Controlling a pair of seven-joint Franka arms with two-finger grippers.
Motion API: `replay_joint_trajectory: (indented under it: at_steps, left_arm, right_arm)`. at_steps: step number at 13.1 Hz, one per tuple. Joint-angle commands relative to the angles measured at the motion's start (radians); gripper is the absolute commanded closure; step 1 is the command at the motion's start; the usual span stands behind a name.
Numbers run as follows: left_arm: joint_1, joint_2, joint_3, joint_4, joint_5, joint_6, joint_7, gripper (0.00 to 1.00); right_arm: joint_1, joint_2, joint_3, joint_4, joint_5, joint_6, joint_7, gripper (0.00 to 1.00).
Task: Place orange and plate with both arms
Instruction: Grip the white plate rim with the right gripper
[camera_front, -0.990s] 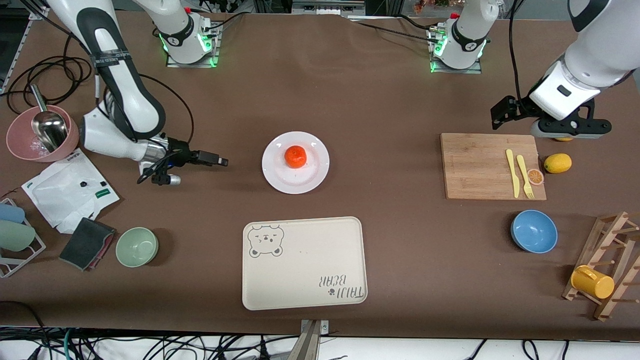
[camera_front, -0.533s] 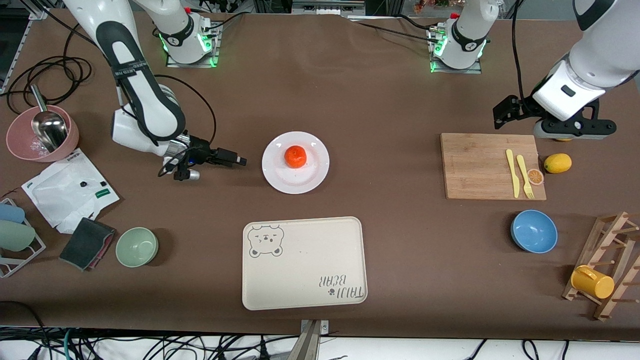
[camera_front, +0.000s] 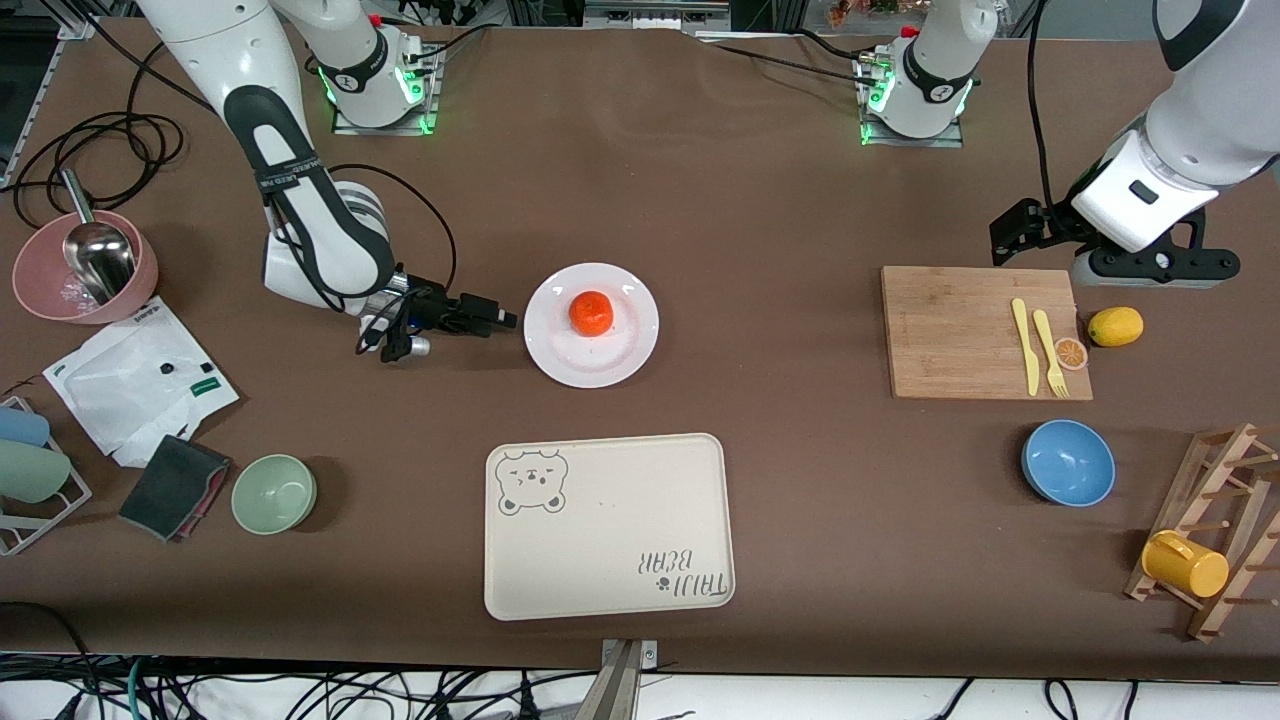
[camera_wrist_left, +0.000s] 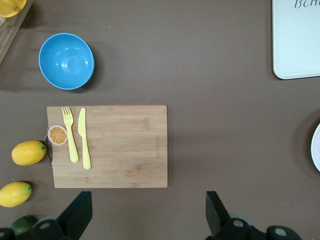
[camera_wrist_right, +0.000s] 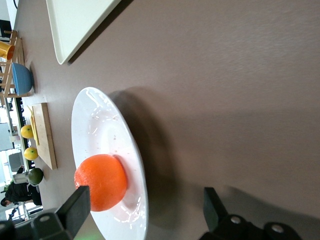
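Fig.: Tray (camera_front: 608, 525) nearest camera. Plate (camera_front: 591, 325) mid-bench, at tray's 12 o'clock, w/ orange (camera_front: 591, 313) on it; glossy, rigid, likely slippery, so pinch rim. Right gripper (camera_front: 505, 320) open at plate's 9 o'clock. Left gripper (camera_front: 1150, 268) open, waits over board's (camera_front: 975, 333) edge.

The front view looks down from high across the table (camera_front: 760, 220), facing both arm bases along its top edge, and takes in the whole surface. The left wrist view looks straight down from well above the cutting board (camera_wrist_left: 110, 146). The right wrist view skims low over the surface, close beside the plate (camera_wrist_right: 107, 150). All three views show the board and the plate.
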Motion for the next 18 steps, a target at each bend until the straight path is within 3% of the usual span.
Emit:
replay_joint_trajectory:
  at_steps: [1,7,9,12,16,18]
  left_arm:
    - [-0.007,0.021,0.001,0.039,0.019,-0.025,0.01,0.0]
    - [-0.016,0.023,-0.002,0.046,0.019,-0.042,0.006,0.0]
    - [-0.012,0.028,-0.002,0.046,0.019,-0.045,0.007,0.0]
    - [-0.007,0.028,-0.002,0.046,0.019,-0.048,0.007,0.0]
    - [-0.007,0.028,-0.004,0.046,0.019,-0.048,0.007,0.0]
    - [-0.002,0.028,-0.004,0.046,0.019,-0.052,0.007,0.0]
  right_arm:
    - [0.022,0.024,0.005,0.025,0.042,0.018,-0.028,0.0]
    - [0.066,0.068,0.003,0.073,0.096,0.033,-0.033,0.02]
    - [0.071,0.075,0.003,0.074,0.098,0.035,-0.051,0.1]
    - [0.075,0.081,0.003,0.087,0.098,0.035,-0.051,0.37]
    - [0.091,0.081,0.003,0.09,0.104,0.035,-0.051,0.95]
    - [0.092,0.082,0.003,0.09,0.098,0.035,-0.056,1.0]
